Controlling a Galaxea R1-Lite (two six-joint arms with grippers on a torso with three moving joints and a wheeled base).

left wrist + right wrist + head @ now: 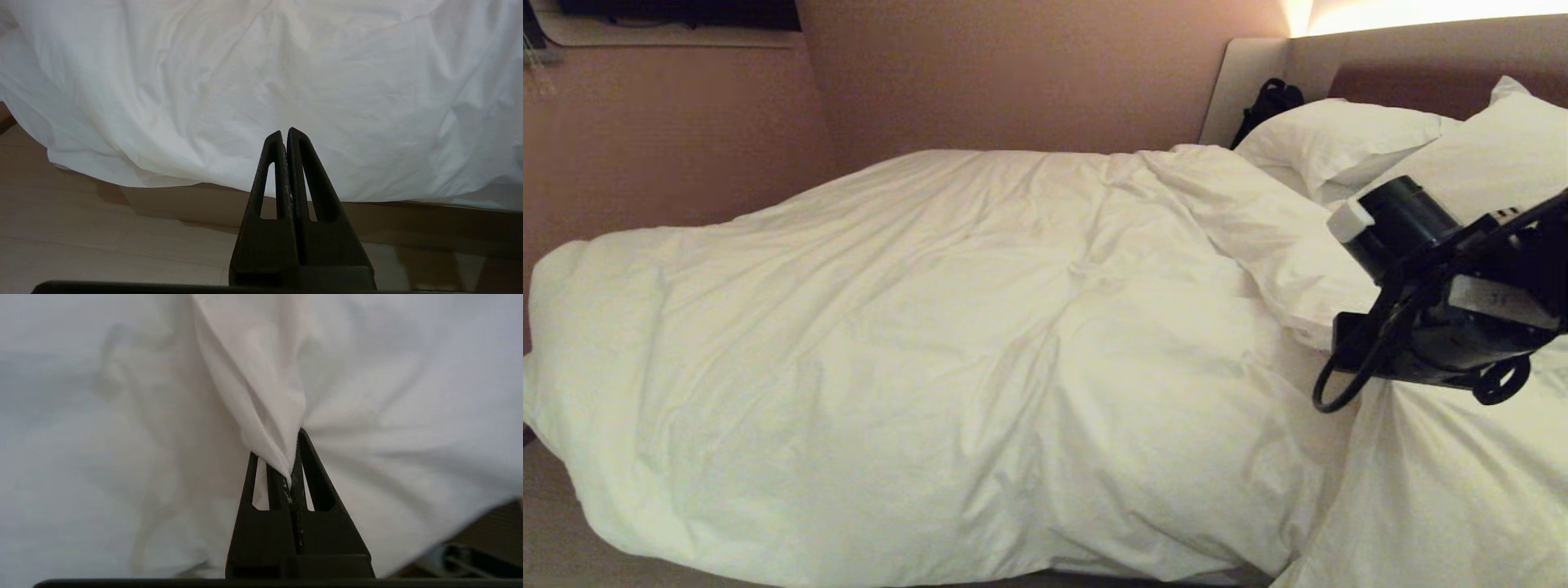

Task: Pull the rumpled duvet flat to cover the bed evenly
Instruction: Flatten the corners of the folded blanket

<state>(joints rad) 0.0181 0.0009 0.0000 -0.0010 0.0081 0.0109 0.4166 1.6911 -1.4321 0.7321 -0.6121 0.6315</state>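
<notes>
**Desk:** Black tapered fingers of the right pincer [295, 473] are clamped on a thin twist of the puffy white duvet [947, 343] in its wrinkled cotton cover. How sound is that hold?

**Field:** Slim, by my reading. Only a narrow pleat of cover sits between the jaws, and the cloth fans out taut from that one spot. A hard tug could slip the pleat free, or drag the cover alone and leave the filling bunched.

**Desk:** Where does the quilt lie?

**Field:** Across the large low bed [196, 204] with its beige platform base, heaped and creased over the middle. Its top hem is folded back short of the two plump white pillows [1339, 139] at the padded headboard [1388, 57]. The near hem hangs over the bedside, just above the pale wooden floor [81, 245].

**Desk:** And the other arm?

**Field:** The left pincer [286, 136] hangs low beside the bed, fingers pressed together on nothing, pointing at that hanging hem.

**Desk:** Room to move?

**Field:** Tight on the far side, where a brown wall [1029, 73] runs close along the bed. Pulling towards the headboard looks open, though the right arm is already just beside the pillows and could shove them. A black bag-like object [1267, 102] rests in the corner there; I cannot tell what it is.
</notes>
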